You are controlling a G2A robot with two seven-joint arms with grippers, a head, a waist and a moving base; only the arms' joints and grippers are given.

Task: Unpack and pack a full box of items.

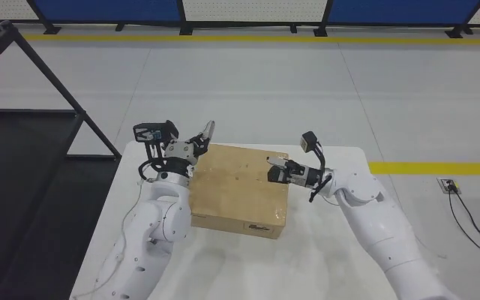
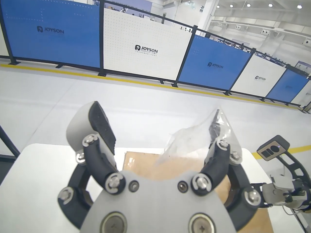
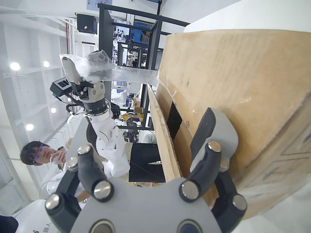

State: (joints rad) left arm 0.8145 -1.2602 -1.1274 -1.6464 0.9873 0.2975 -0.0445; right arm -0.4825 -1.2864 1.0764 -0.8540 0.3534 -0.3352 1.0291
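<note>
Left hand (image 2: 158,117): raised over the far left corner of the box (image 1: 240,187), its two fingers spread wide apart with nothing gripped between them.
Plastic bag (image 2: 192,137): clear and crumpled, draped over one finger of the left hand and clinging there. The dark patch seen through it is the finger's own black pad.
Right hand (image 3: 149,122): at the right edge of the box top, near the far corner, fingers parted. One finger (image 3: 213,132) lies against the cardboard top, and the edge of a flap (image 3: 160,132) runs between the two without being pinched.
Box: brown cardboard, standing in the middle of the tabletop (image 1: 322,255) between the two arms, its top mostly closed.
Flap: lifted a little from the top, leaving a narrow dark gap (image 3: 175,120) beside it.
Tabletop: white, carrying the box.
Barrier (image 2: 145,49): blue and white panels on black posts, far across the floor, with a yellow line (image 2: 73,72) running along their base.
</note>
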